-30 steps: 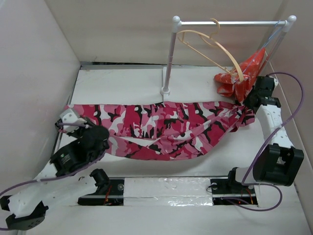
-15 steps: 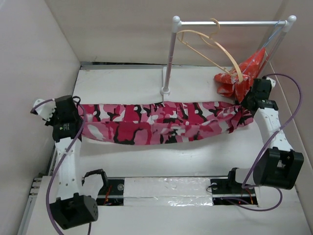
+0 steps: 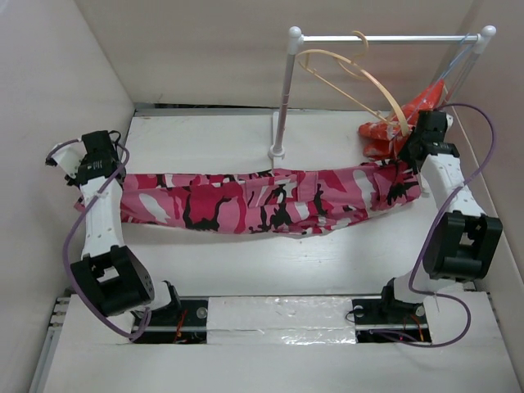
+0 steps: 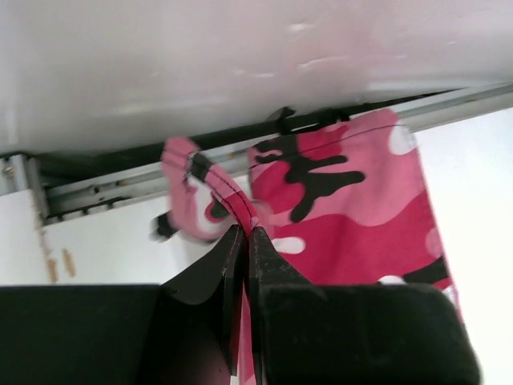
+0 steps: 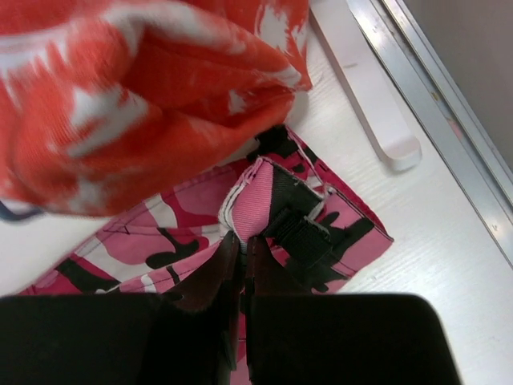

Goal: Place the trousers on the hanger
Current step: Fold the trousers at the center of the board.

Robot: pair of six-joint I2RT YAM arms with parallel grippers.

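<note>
Spanning the middle of the frame, the trousers (image 3: 262, 201) were stretched across the table (image 3: 311, 262); the left gripper (image 4: 246, 241) was pinched tight on one end at centre left, and the right gripper (image 5: 240, 245) was clamped on the other end at centre right. The hanger (image 3: 352, 78) hung tilted from the white rail (image 3: 385, 38) at upper right, apart from the trousers. A red-orange cloth (image 3: 413, 115) was bunched at the hanger's lower tip, just beside the right gripper, crowding the space between trousers and hanger.

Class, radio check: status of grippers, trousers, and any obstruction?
Left gripper shut on pink camouflage cloth trousers. Right gripper shut on their other end. Pale wooden hanger hangs on white rail. Red-orange cloth crowds right gripper.
</note>
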